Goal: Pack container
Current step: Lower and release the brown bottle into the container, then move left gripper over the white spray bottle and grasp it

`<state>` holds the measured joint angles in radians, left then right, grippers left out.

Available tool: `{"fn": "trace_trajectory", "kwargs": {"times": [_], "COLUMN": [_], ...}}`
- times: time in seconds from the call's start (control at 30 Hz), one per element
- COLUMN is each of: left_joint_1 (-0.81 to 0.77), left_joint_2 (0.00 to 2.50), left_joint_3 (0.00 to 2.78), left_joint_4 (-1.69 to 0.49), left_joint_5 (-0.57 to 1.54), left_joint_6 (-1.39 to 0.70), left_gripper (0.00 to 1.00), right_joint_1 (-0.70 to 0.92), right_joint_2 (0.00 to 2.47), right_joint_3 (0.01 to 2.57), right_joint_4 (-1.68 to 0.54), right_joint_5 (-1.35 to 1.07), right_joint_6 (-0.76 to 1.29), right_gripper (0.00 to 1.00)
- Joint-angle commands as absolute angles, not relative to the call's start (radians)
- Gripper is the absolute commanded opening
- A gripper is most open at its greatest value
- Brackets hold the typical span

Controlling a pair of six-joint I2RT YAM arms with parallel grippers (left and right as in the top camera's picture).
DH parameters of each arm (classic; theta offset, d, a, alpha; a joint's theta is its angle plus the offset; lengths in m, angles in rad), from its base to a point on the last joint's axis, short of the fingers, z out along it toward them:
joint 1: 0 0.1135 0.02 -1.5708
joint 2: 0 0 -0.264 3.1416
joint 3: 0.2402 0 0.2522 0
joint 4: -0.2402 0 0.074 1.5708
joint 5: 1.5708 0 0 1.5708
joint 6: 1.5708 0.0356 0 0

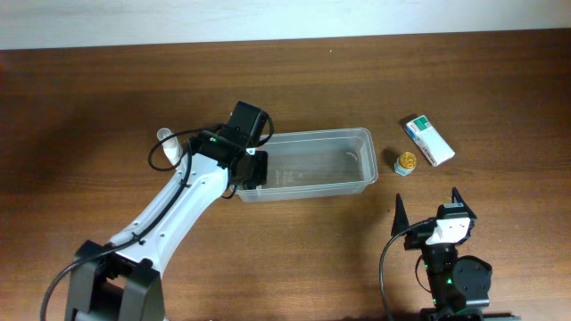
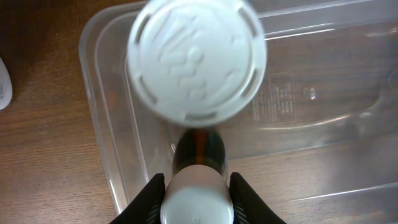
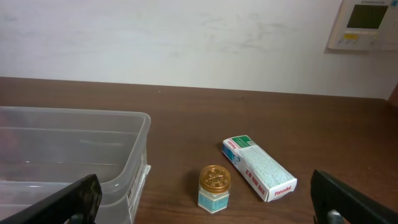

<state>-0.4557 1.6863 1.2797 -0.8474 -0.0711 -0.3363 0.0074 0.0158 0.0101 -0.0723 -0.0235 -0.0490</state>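
Observation:
The container (image 1: 352, 135) is a large clear plastic tub in the middle of the table. It also shows in the left wrist view (image 2: 323, 93) and the right wrist view (image 3: 127, 140), and holds a white-lidded container at its left end. My left gripper (image 1: 251, 166) (image 2: 196, 182) is shut on a dark bottle with a round white cap (image 2: 198, 59), held over the tub's left end. My right gripper (image 1: 428, 201) (image 3: 210, 218) is open and empty near the front edge, right of the tub.
A small jar with a gold lid (image 1: 406, 162) (image 3: 214, 186) stands just right of the tub. A white-and-green box (image 1: 428, 141) (image 3: 258, 168) lies beyond it. A white object (image 1: 166, 140) (image 2: 3, 84) lies left of the tub.

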Motion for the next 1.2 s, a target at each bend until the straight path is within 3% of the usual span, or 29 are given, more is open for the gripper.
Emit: {"fn": "trace_trajectory", "kwargs": {"times": [0.0,0.17,0.3,0.7,1.17], "left_joint_1": [-0.451,-0.451,-0.451,-0.451,-0.440], "left_joint_2": [1.658,1.658,1.658,1.627,1.362], "left_joint_3": [1.277,1.277,1.277,1.292,1.355], "left_joint_4": [-0.845,-0.845,-0.846,-0.845,-0.846], "left_joint_5": [-0.086,-0.086,-0.086,-0.063,-0.068], "left_joint_6": [-0.344,-0.344,-0.343,-0.343,-0.343], "left_gripper": [0.27,0.32,0.43,0.44,0.49], "right_joint_1": [0.006,0.006,0.006,0.006,0.006], "right_joint_2": [0.009,0.009,0.009,0.009,0.009], "right_joint_3": [0.006,0.006,0.006,0.006,0.006], "right_joint_4": [-0.078,-0.078,-0.078,-0.078,-0.078], "right_joint_5": [-0.018,-0.018,-0.018,-0.018,-0.018], "right_joint_6": [-0.048,-0.048,-0.048,-0.048,-0.048], "right_gripper": [0.98,0.98,0.98,0.98,0.98]}}
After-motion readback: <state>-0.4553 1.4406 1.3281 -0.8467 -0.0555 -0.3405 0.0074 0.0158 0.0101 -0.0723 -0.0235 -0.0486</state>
